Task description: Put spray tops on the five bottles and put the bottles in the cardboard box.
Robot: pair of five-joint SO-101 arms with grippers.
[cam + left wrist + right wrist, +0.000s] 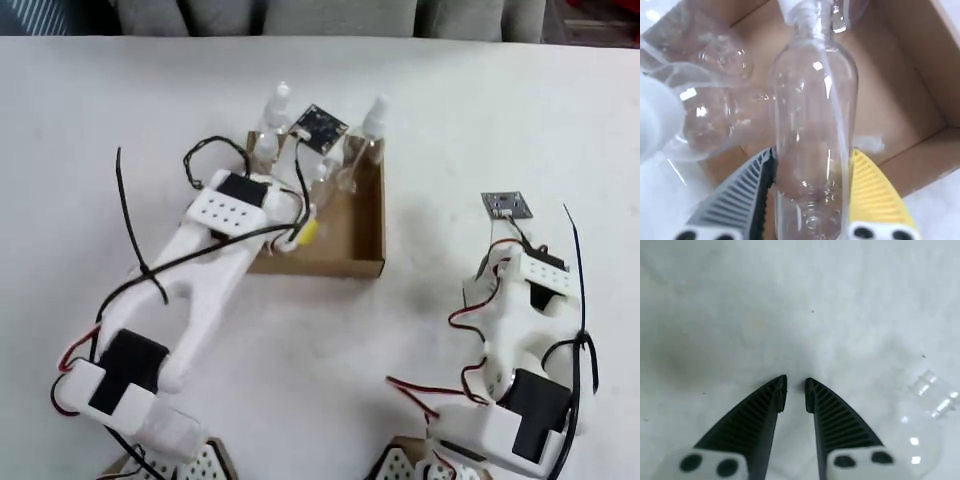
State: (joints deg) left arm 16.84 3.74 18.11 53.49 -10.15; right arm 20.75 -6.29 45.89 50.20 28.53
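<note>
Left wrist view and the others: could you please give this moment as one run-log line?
left gripper: shut on clear bottle over cardboard box | right gripper: slightly open, empty, above table | uncapped bottle beside it

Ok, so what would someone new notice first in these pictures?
Probably the left gripper, shut on a clear bottle with a spray top, holding it over the box, where other bottles already sit. Next, the right gripper, empty with its jaws slightly apart, hangs over the white table beside a topless bottle.
</note>
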